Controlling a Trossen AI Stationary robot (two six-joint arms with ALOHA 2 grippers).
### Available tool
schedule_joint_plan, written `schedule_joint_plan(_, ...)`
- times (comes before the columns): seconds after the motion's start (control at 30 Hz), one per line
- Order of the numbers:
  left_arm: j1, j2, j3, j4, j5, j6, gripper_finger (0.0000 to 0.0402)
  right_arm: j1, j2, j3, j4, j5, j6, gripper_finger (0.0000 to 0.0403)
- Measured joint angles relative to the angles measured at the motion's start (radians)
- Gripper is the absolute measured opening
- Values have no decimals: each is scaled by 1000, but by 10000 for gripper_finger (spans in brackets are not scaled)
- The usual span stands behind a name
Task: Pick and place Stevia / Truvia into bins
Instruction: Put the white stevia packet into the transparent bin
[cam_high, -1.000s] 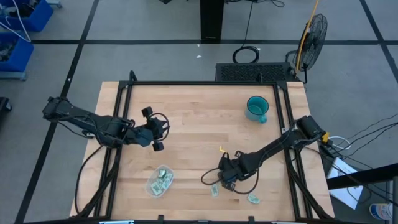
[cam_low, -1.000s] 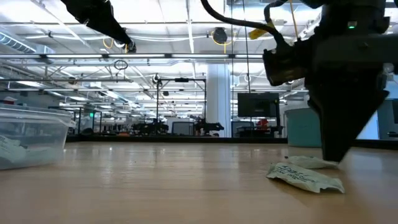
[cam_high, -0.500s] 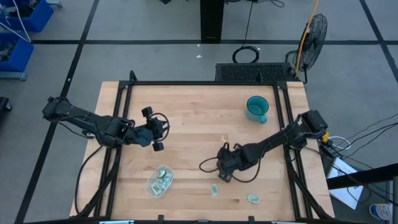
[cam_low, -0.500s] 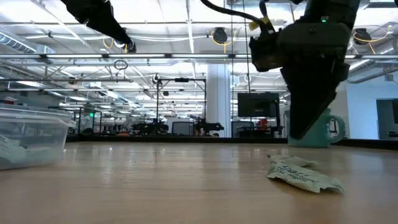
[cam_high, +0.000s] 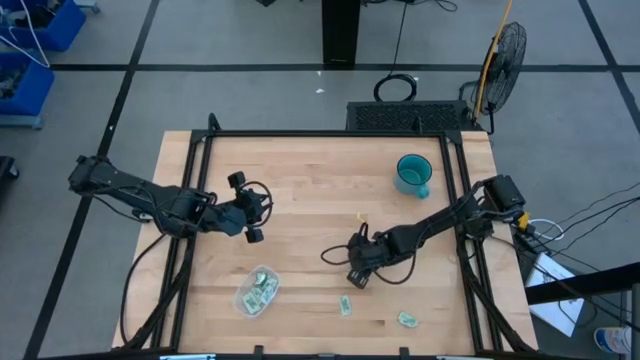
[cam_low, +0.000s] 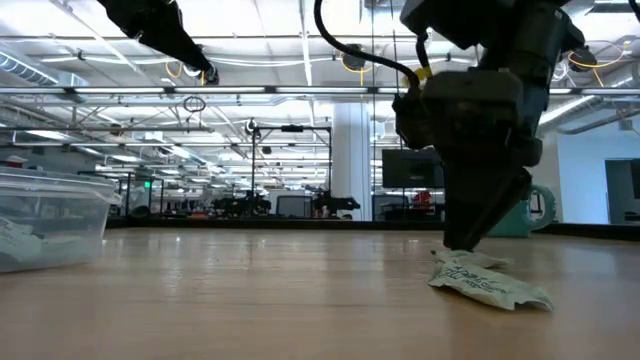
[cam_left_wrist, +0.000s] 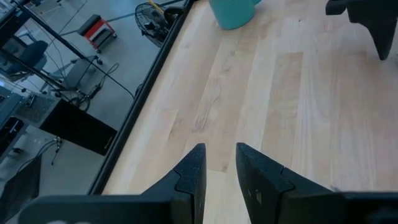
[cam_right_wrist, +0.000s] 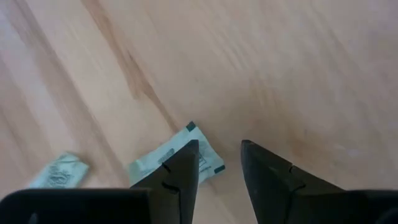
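Lower centre of the wooden worktop (cam_high: 320, 200), right pincer (cam_high: 353, 277) hovers slightly parted, empty; the right wrist view alone shows a sachet (cam_right_wrist: 174, 158) half-hidden behind its fingers.

floor: grey, dark seams (cam_high: 250, 95) | fan (cam_high: 497, 55) behind table | blue crates (cam_high: 30, 40) | ceiling strip lights (cam_low: 290, 45)

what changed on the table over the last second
The right hand moved up the table, away from the front edge and off the sachet, carrying nothing visible. Unchanged: the left hand hovering mid-left, the tub with its sachets, the second loose sachet and the mug.
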Motion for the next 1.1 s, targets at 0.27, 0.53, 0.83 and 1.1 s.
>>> schedule_joint_plan(0.27, 0, 0, 0, -1, 0, 2, 95, 0, -1, -2, -2, -15, -16, 116)
schedule_joint_plan(0.53, 0, 0, 0, -1, 0, 1, 95, 3, -48, -4, -24, -43, -8, 116)
schedule_joint_plan(0.83, 0, 0, 0, 0, 0, -4, 95, 17, -28, -4, -37, -52, 21, 116)
schedule_joint_plan(1.1, 0, 0, 0, 0, 1, 0, 95, 35, -24, -4, -34, -70, 28, 116)
